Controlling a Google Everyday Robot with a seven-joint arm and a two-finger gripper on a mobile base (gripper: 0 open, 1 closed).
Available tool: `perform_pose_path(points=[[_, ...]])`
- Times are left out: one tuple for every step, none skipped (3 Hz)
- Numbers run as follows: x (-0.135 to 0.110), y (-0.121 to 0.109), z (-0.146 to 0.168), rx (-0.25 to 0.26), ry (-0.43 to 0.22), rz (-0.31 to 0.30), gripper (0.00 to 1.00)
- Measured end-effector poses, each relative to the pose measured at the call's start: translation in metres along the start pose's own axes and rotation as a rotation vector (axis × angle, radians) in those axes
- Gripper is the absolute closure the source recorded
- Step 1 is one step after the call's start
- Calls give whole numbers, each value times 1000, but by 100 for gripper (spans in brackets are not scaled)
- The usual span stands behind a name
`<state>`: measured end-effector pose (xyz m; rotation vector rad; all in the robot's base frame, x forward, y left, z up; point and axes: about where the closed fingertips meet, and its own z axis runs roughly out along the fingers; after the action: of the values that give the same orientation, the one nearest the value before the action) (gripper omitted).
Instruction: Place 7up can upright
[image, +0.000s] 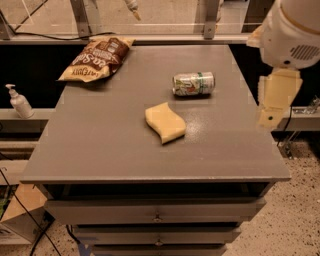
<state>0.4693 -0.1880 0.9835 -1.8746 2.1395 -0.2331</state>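
Observation:
The 7up can (193, 83) lies on its side on the grey table (100, 150), right of centre towards the back, its silver top facing left. My gripper (276, 100) hangs with the white arm at the right edge of the view, over the table's right edge. It is to the right of the can and apart from it, holding nothing that I can see.
A yellow wavy sponge (165, 122) lies mid-table, just in front of the can. A brown snack bag (96, 59) lies at the back left corner. A soap bottle (19, 102) stands on a ledge to the left. Drawers (157, 217) sit under the tabletop.

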Motion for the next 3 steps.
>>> perform_pose_path(points=[[-4, -3, 1, 6, 3, -11, 0], [-5, -6, 9, -22, -37, 4, 0], [-21, -13, 27, -49, -108, -7, 0]])
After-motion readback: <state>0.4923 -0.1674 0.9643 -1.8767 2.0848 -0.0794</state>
